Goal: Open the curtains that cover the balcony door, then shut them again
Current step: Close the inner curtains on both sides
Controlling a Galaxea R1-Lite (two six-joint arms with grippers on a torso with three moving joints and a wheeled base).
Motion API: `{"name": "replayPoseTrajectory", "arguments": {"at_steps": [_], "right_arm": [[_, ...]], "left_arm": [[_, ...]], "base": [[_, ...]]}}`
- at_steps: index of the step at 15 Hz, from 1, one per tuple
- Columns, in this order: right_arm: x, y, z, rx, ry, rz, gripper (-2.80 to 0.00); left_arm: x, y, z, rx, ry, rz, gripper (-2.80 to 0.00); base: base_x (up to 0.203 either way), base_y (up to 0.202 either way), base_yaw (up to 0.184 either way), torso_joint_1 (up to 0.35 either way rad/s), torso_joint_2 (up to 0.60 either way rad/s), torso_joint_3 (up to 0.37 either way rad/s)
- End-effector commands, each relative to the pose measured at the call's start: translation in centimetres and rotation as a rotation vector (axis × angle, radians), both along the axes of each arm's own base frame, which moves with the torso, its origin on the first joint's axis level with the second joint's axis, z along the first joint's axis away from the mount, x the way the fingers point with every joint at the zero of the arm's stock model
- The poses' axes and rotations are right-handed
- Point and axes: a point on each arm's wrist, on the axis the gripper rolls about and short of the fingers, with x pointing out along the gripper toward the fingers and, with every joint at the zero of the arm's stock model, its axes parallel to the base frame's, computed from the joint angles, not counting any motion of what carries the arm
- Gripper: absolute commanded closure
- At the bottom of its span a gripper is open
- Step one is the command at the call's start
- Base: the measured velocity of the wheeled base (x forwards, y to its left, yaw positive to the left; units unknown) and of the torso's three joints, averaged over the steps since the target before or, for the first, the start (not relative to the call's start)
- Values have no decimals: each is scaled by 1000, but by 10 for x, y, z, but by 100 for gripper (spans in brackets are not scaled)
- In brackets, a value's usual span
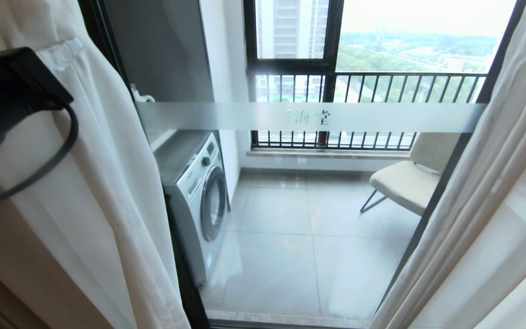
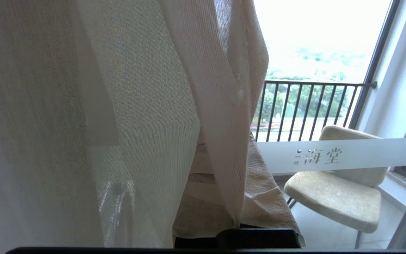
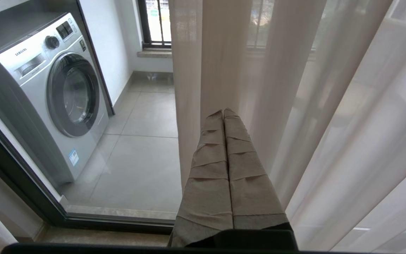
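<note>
- Head view: the curtains [image 1: 107, 192] hang parted to both sides, a sheer white panel on the left and a second sheer panel [image 1: 486, 205] on the right. Between them the balcony door [image 1: 318, 205] is exposed: clear glass in a black frame, crossed by a frosted white band [image 1: 308, 117] with small characters. Through the glass stand a washing machine [image 1: 199, 192] on the left, a beige chair [image 1: 409, 178] on the right, a tiled floor [image 1: 299, 246] and a barred railing [image 1: 368, 87] at the outer window. The left arm [image 1: 7, 96], black with a looping cable, sits at the left edge against the left panel.
- Left wrist view: the left gripper [image 2: 238, 211], its fingers wrapped in beige cloth, is closed on a fold of the curtains [image 2: 220, 116]; the fold runs down between the fingers. Sheer fabric fills the area beside it. Past the fold, the frosted band [image 2: 337, 155], the chair [image 2: 337, 190] and the railing [image 2: 305, 106] are visible.
- Right wrist view: the right gripper [image 3: 224, 120], also cloth-wrapped, is closed with its fingers pressed together and empty. It points at the sheer folds of the right panel [image 3: 294, 88], near them; contact cannot be confirmed. The washing machine [image 3: 51, 91] and the door's bottom frame [image 3: 93, 220] lie to one side.
</note>
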Motion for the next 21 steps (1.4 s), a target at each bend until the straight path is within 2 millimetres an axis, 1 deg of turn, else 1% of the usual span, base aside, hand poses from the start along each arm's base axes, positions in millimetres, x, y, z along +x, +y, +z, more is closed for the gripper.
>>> {"name": "replayPoseTrajectory", "arguments": {"at_steps": [1, 4, 21], "right_arm": [[0, 0, 0, -1, 1, 0, 0], [0, 0, 0, -1, 1, 0, 0], [0, 0, 0, -1, 1, 0, 0]], "left_arm": [[-2, -4, 1, -3, -5, -21, 0], [-4, -8, 1, -2, -7, -43, 0], [-1, -9, 0, 0, 1, -45, 0]], "base": [[0, -191, 1, 6, 2, -1], [0, -193, 2, 1, 2, 3], [0, -191, 3, 1, 3, 2]]}}
